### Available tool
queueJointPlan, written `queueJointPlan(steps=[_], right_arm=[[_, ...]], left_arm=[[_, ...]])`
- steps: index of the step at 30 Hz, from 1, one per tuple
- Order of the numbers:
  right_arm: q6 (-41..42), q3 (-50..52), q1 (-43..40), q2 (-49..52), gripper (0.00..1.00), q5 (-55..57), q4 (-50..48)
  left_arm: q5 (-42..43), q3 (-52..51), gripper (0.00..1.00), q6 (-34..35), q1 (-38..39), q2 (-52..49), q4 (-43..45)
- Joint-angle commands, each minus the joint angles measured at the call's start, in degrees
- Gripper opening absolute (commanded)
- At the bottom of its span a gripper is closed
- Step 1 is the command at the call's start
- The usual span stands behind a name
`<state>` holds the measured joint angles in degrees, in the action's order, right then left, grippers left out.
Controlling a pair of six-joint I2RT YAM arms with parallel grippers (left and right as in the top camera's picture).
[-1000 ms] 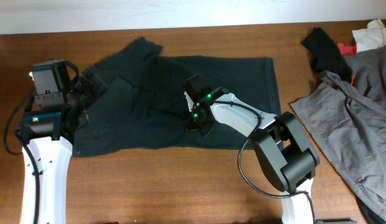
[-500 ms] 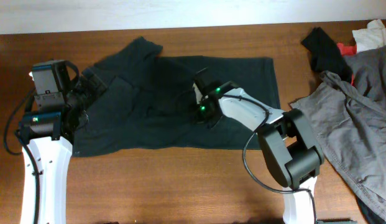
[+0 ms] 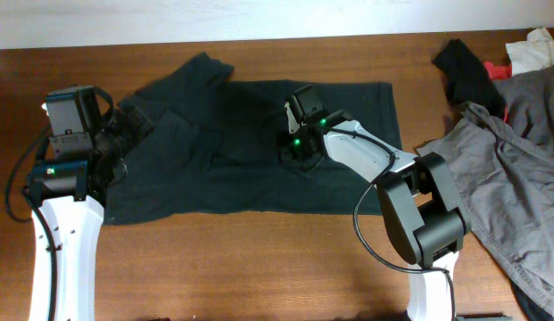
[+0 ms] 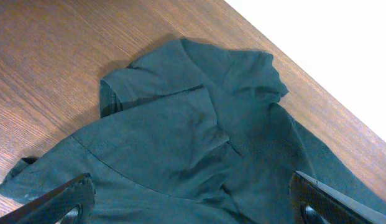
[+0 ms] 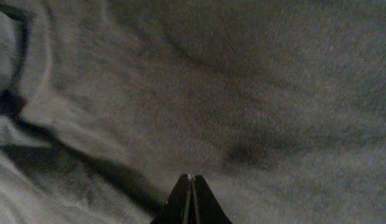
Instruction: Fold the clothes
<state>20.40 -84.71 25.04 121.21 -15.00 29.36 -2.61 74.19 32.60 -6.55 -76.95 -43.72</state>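
My right tool (image 5: 191, 186), pressed together w/ nothing seen pinched, sits mid dark-green shirt (image 3: 348, 107), prob. to smooth it; left tool (image 4: 189, 186) is spread wide, ready for sleeve (image 4: 155, 81).

Support: brown wood-grain table (image 3: 259, 267), flat, boards running left to right.

Directly on it:
- large dark blackish-green fabric garment (image 3: 214, 169), spread out across the left and centre, lower hem roughly parallel to the near table edge; creased through the middle, with a rumpled sleeve at its upper left.
- crumpled light grey fabric garment (image 3: 517, 187), right side, running off the frame; close to the dark garment.
- small black cloth piece (image 3: 468, 71), far right, touching the grey garment's upper edge.
- small red scrap (image 3: 500, 68), just beside the black piece.
- bunched white cloth (image 3: 535, 49), far corner, touching the red scrap.
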Motion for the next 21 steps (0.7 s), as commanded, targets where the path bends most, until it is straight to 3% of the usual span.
queueJointPlan(steps=[1, 8, 21], right_arm=[[-0.55, -4.55, -1.97, -1.88, 0.04, -5.05, 2.29], [-1.68, -7.50, -0.39, -5.09, 0.04, -12.92, 9.31], [1.25, -7.21, 10.32, 1.11, 0.04, -2.03, 9.92]], left_arm=[[-0.81, -0.09, 0.99, -0.31, -0.13, -0.17, -0.09], [-0.81, -0.11, 0.99, -0.31, -0.13, -0.17, -0.09], [-0.79, -0.09, 0.99, -0.31, -0.13, -0.17, -0.09]])
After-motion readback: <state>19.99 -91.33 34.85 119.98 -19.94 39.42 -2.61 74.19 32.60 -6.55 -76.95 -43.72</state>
